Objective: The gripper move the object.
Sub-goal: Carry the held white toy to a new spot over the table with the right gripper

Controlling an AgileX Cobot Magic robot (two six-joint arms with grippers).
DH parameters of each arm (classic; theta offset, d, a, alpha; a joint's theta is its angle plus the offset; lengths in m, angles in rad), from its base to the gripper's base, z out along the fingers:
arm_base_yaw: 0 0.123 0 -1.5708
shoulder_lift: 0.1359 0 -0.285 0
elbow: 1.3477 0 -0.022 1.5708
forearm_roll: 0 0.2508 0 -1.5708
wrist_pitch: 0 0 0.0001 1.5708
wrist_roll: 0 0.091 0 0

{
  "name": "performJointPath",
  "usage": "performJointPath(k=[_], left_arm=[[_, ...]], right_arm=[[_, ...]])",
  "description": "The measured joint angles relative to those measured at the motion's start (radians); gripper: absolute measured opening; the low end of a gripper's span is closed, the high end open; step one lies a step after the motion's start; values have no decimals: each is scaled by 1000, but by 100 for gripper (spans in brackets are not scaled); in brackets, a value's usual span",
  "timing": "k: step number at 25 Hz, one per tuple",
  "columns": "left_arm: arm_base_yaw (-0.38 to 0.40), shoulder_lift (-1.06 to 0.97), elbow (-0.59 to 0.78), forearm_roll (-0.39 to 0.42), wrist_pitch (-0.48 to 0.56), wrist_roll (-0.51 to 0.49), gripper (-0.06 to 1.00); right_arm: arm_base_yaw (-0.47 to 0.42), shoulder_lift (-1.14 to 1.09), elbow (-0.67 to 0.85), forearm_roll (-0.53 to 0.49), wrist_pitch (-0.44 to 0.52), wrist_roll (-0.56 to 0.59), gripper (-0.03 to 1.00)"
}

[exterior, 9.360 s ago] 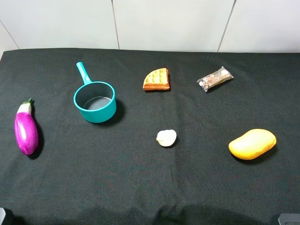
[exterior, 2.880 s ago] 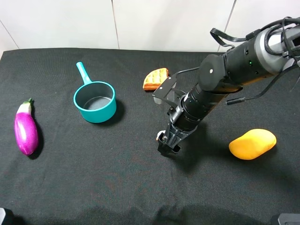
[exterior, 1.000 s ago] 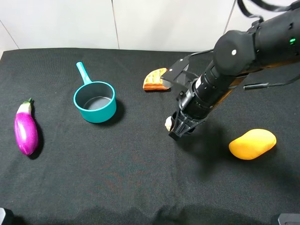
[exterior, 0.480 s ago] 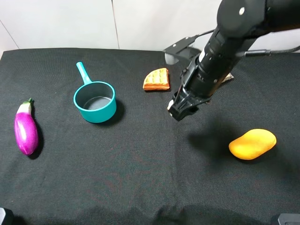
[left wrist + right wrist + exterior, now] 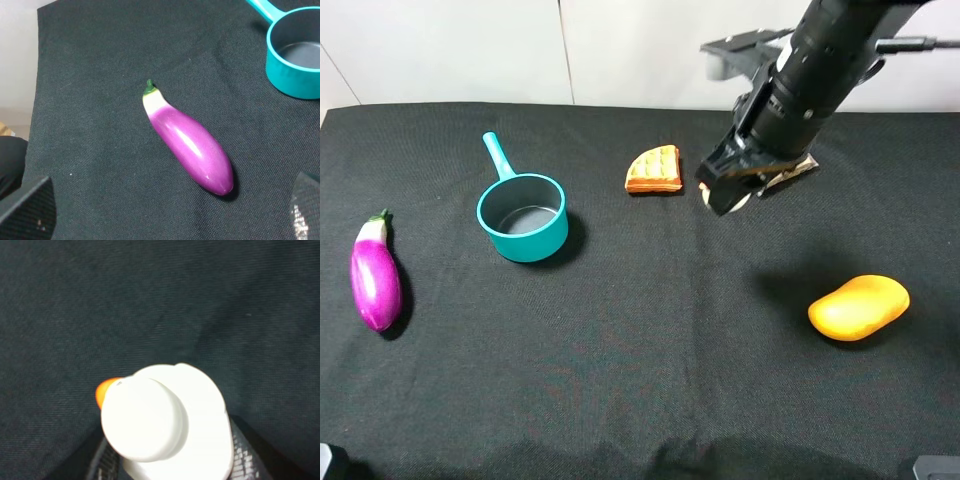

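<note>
Item: white duck figure, small, rounded, cream-white, with an orange beak showing at one side in the right wrist view.
Position: held off the tabletop, over its far half and right of the middle. The figure sits at the very tip of the right pincer, with a dark finger pressed against each flank. In the high view only a pale sliver of it shows at the pincer's end.
Right pincer: clenched on the white duck figure. Its black arm reaches in over the far edge.
Nearest neighbours: waffle wedge just to the left of the pincer, and a wrapped snack just behind it, partly hidden by the arm.
Further out: mango near the right edge, and teal saucepan in the far left part, handle pointing to the far edge.
At the left edge: eggplant, lying flat.
Left pincer: released, fingers spread wide, above the tabletop beside the eggplant.
</note>
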Motion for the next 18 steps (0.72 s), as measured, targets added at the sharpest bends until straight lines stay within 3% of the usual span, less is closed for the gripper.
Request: performJointPath(k=[8,18], left_arm=[[0,0,0,0,0,0,99],[0,0,0,0,0,0,99]], right_arm=[[-110,0,-60,-6,52,37,33],[-269,0,-75,-19,50,40,33]])
